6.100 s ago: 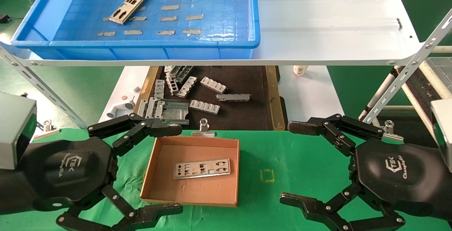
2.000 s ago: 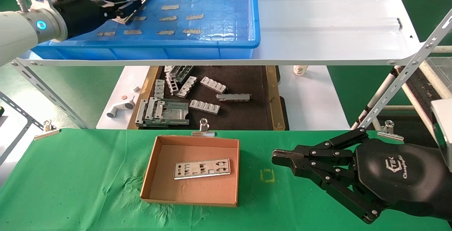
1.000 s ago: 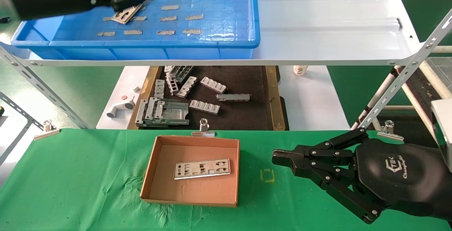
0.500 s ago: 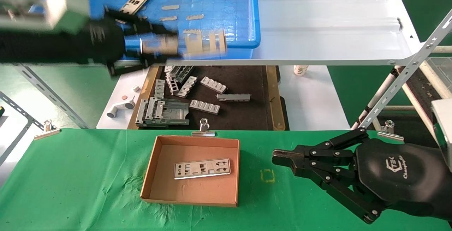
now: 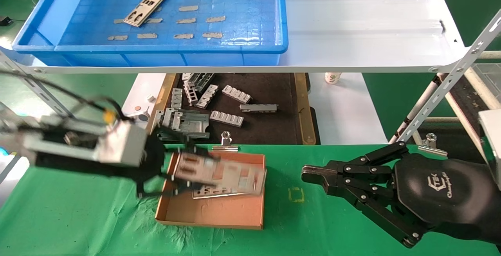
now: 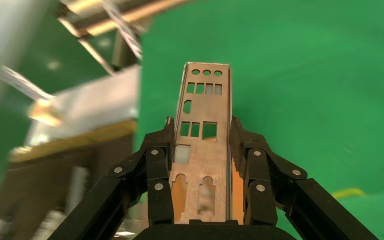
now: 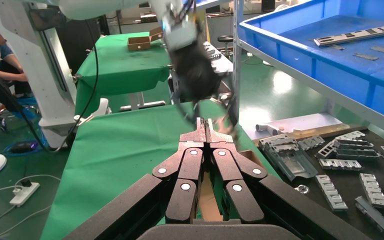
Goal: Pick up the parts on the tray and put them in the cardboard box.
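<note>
My left gripper [image 5: 193,170] is shut on a silver punched plate [image 5: 223,173] and holds it just above the cardboard box [image 5: 211,215]. In the left wrist view the fingers [image 6: 240,145] clamp the plate [image 6: 205,100] by its long edges. A second plate [image 5: 235,192] lies on the box floor, partly hidden under the held one. A third plate [image 5: 148,4] lies on the blue tray [image 5: 250,48] at the back left; it also shows in the right wrist view [image 7: 354,35]. My right gripper [image 5: 309,175] is shut and empty, parked on the green cloth right of the box.
A black mat with grey ribbed brackets [image 5: 235,107] lies below the white shelf [image 5: 352,25] that carries the tray. A metal binder clip [image 5: 226,140] stands at the box's far edge. A yellow square mark [image 5: 296,194] sits on the green cloth [image 5: 78,217].
My left arm came down from the tray to above the box with a plate in its jaws. One plate stays on the tray. The right arm has not moved.
</note>
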`<control>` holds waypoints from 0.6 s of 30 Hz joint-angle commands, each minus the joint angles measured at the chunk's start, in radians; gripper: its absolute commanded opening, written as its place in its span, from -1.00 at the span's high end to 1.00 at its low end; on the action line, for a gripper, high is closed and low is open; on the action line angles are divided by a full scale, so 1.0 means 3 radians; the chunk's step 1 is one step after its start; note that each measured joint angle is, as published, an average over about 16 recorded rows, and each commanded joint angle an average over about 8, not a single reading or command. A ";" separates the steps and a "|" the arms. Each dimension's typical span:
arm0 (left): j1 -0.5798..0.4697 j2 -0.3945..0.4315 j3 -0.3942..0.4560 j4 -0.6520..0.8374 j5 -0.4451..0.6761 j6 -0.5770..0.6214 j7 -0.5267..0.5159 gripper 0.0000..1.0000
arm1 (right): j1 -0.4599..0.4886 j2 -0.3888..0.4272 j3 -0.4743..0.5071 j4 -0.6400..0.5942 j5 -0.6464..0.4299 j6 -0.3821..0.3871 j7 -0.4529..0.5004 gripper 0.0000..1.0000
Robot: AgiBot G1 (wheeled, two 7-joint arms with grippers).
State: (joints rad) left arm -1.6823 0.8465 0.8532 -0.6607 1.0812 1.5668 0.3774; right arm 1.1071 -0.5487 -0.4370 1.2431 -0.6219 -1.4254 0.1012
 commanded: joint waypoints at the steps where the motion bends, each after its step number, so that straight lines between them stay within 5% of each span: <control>1: 0.0070 0.0013 0.0142 -0.0031 -0.0007 -0.0025 0.0028 1.00 | 0.0000 0.0000 0.0000 0.0000 0.0000 0.0000 0.0000 1.00; 18: 0.0361 0.0454 0.0289 0.0713 0.0246 -0.0622 0.0379 1.00 | 0.0000 0.0000 0.0000 0.0000 0.0000 0.0000 0.0000 1.00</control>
State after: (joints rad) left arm -1.5762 0.9800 0.9382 -0.4476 1.1509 1.3867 0.4891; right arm 1.1071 -0.5487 -0.4370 1.2431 -0.6219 -1.4254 0.1012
